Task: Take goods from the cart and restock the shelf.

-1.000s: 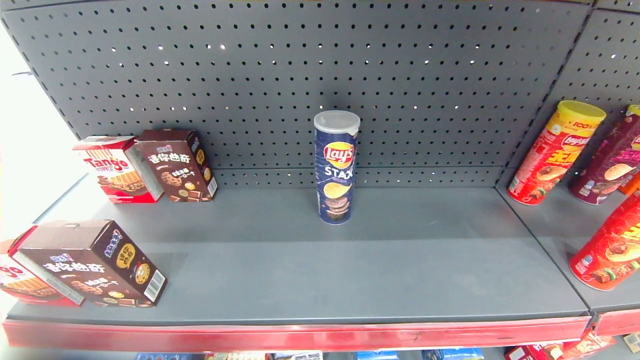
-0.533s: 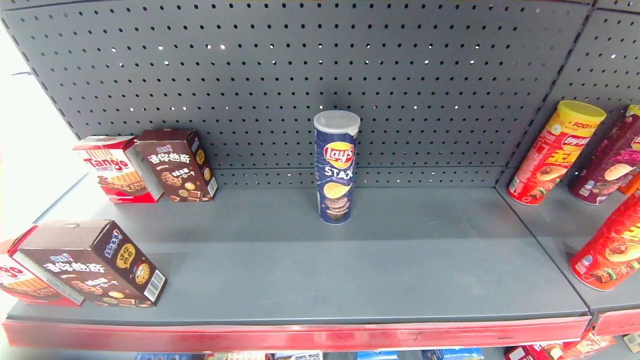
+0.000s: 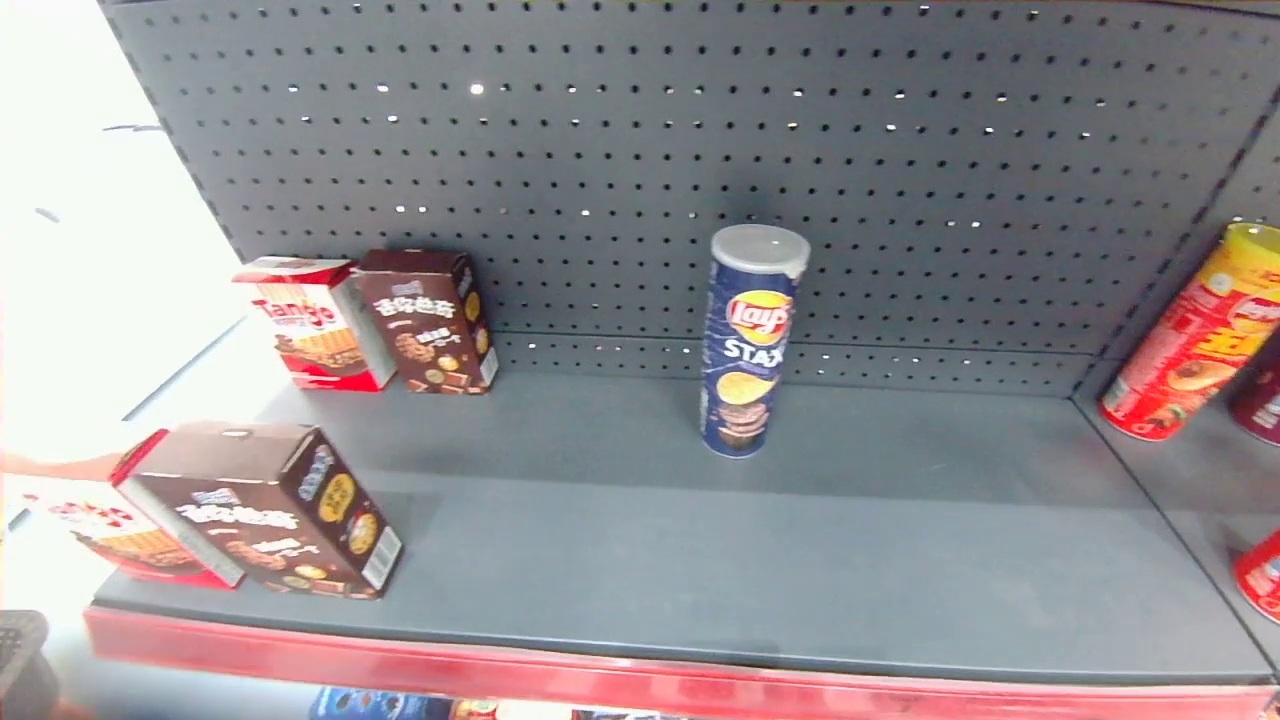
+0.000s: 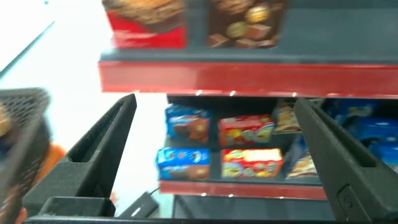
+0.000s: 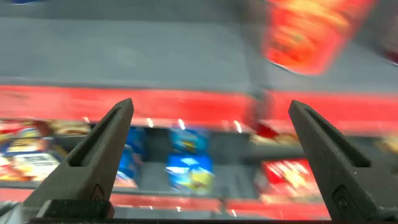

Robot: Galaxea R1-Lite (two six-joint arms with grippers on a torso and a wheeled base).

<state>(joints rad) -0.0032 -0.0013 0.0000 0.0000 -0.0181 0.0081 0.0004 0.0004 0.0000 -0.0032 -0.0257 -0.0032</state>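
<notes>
A blue chip can (image 3: 750, 340) stands upright at the back middle of the grey shelf (image 3: 800, 540). My left gripper (image 4: 216, 104) is open and holds nothing; it sits below the shelf's red front edge (image 4: 249, 78), facing a lower shelf of blue packs (image 4: 186, 121) and red packs (image 4: 245, 130). My right gripper (image 5: 211, 107) is open and bare too, level with the red front edge (image 5: 155, 102), with a red can (image 5: 308, 34) above it. A black mesh cart basket (image 4: 22, 143) shows beside the left gripper, and its corner (image 3: 20, 650) in the head view.
Red and brown biscuit boxes (image 3: 365, 320) stand at the shelf's back left, and two more boxes (image 3: 250, 510) at the front left. Red chip cans (image 3: 1190, 335) stand on the neighbouring shelf to the right. A grey pegboard (image 3: 650, 150) backs the shelf.
The head camera has turned to the left, so the whole scene sits further right in the picture. Nothing on the shelf has moved.
</notes>
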